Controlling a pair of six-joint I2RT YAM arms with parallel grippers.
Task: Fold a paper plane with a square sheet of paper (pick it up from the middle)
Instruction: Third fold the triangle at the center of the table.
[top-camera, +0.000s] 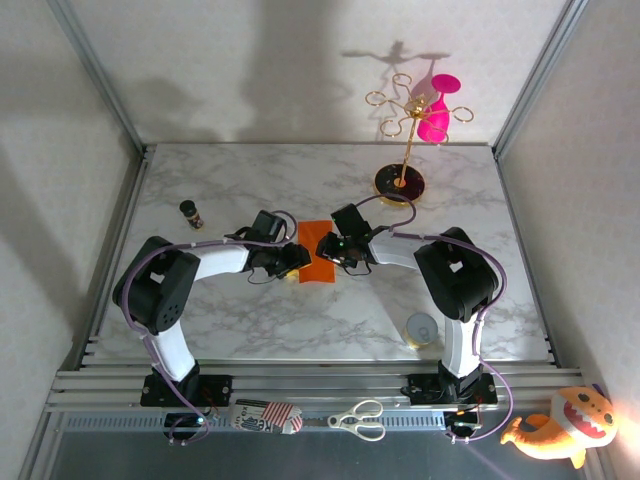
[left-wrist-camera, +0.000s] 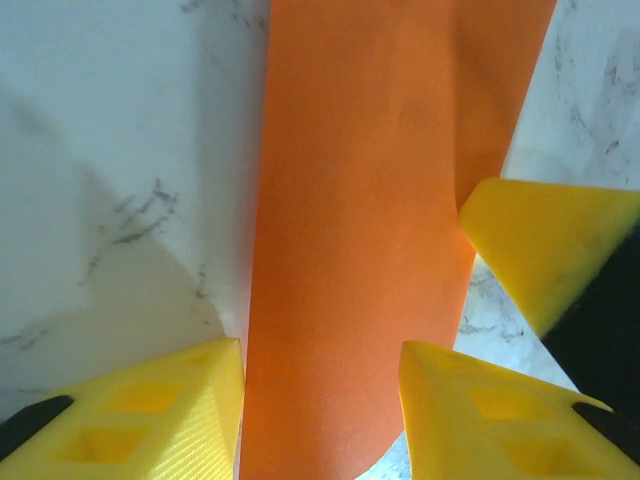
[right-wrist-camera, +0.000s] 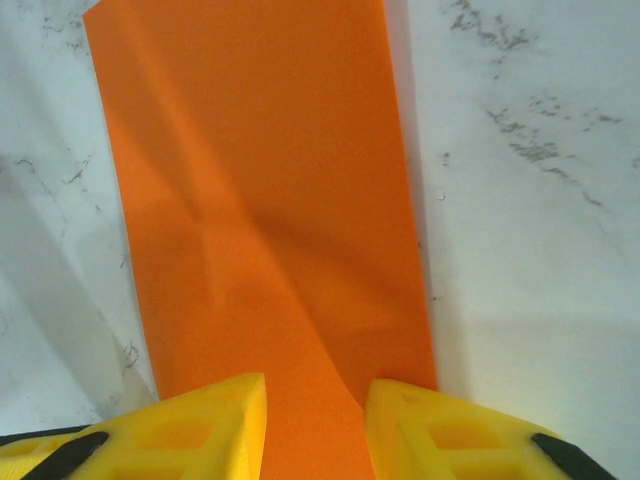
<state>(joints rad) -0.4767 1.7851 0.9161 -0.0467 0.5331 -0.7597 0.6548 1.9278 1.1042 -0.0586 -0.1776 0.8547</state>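
Folded square sheet of paper (top-camera: 318, 262) flat at the centre of the table (top-camera: 250, 180), well clear of every edge, left tool (left-wrist-camera: 320, 350) and right tool (right-wrist-camera: 315, 385) astride its opposite ends, jaws parted, cannot tell whether either grasps it, open marble around.

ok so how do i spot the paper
Start at the marble table and go to its middle. The orange paper lies there, a thin bright rectangle. The other orange thing, a plush toy, is bulky and sits off the table at the near right.
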